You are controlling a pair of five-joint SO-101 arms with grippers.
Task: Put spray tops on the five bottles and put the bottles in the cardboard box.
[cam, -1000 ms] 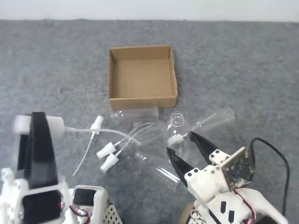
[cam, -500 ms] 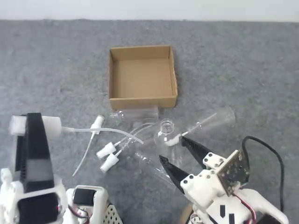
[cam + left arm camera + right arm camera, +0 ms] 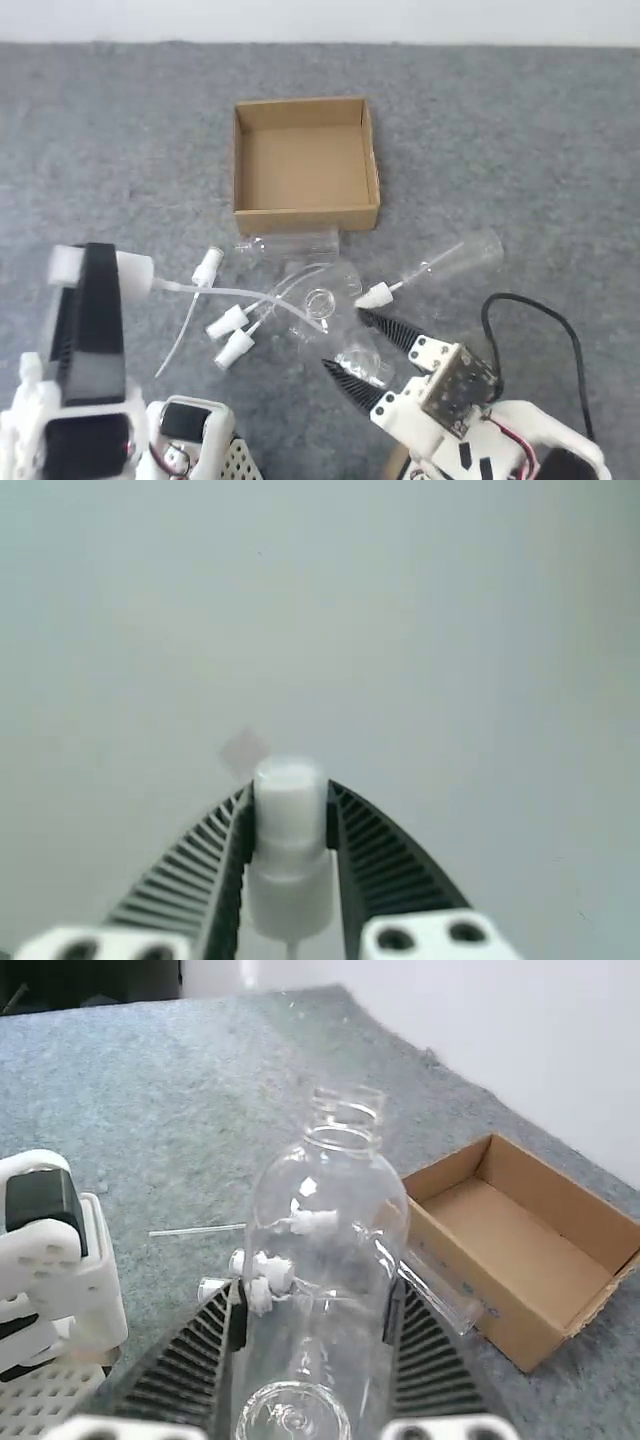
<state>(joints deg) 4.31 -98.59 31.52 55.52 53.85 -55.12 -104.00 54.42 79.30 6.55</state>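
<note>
Now, crux: the spray top (image 3: 128, 270) lies at 9 o'clock from the open mouth of the bottle (image 3: 320, 1220), its dip tube pointing toward 3 o'clock, and the left arm is the nearer one.
Bottle axis: base at 5 o'clock, mouth at 11 o'clock.
Right gripper (image 3: 315, 1305): pinching the bottle's body.
Left gripper (image 3: 288, 798): pinching the spray top's cap.
Cardboard box (image 3: 305, 218): at 12 o'clock, no bottle inside.
Loose: other bottles (image 3: 290, 244) and loose tops (image 3: 230, 321) at the box's 6 o'clock.

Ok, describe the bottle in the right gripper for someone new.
Start at the cardboard box and come toward the arms. The bottle is clamped in the right gripper, open mouth raised; the other bottles lie flat.
</note>
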